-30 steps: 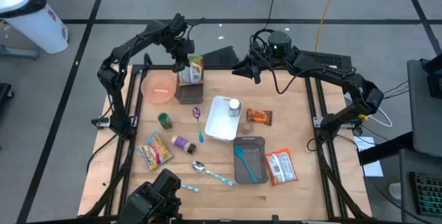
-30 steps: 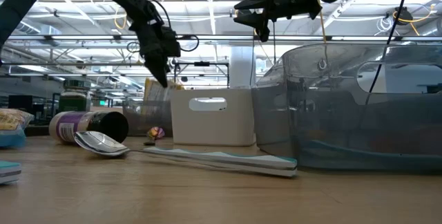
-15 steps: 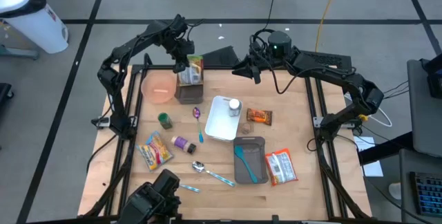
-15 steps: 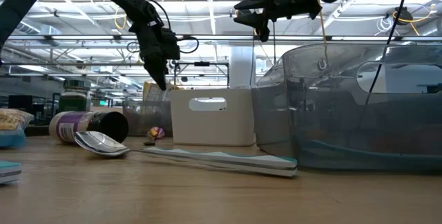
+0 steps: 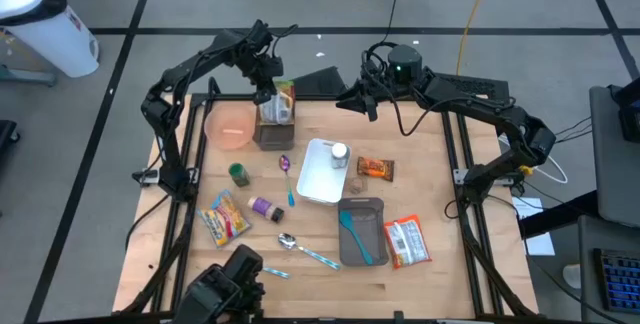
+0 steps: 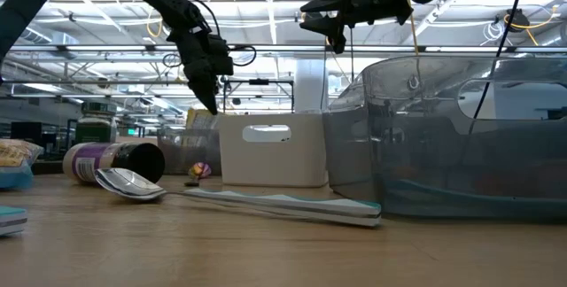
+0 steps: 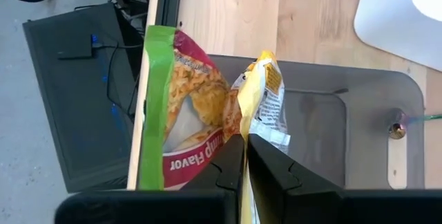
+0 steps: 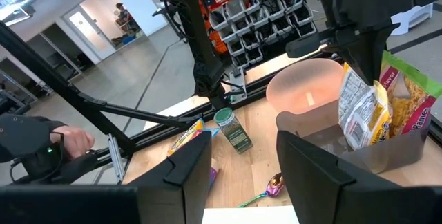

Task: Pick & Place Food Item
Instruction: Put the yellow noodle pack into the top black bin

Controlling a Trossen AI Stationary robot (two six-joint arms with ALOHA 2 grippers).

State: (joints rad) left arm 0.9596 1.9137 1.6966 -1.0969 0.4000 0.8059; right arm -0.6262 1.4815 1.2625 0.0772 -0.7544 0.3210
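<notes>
The left gripper (image 7: pixel 244 156) holds its fingers pinched on the top edge of a yellow-and-white snack packet (image 7: pixel 263 110), which hangs below them into the grey bin (image 7: pixel 359 124), beside a green-edged food bag (image 7: pixel 181 113). The right gripper (image 5: pixel 371 107) hovers apart above the worktop (image 5: pixel 430 184), its fingers parted around nothing.

Yellow snack packet (image 7: pixel 261 106) lower end hidden behind left gripper (image 7: pixel 245 156) fingers; green-edged bag (image 7: pixel 181 113) cut by frame edge; bin (image 6: pixel 188 136) contents obscured in low view.

Snack packet (image 8: pixel 357 113) in grey bin (image 8: pixel 387 156)
</notes>
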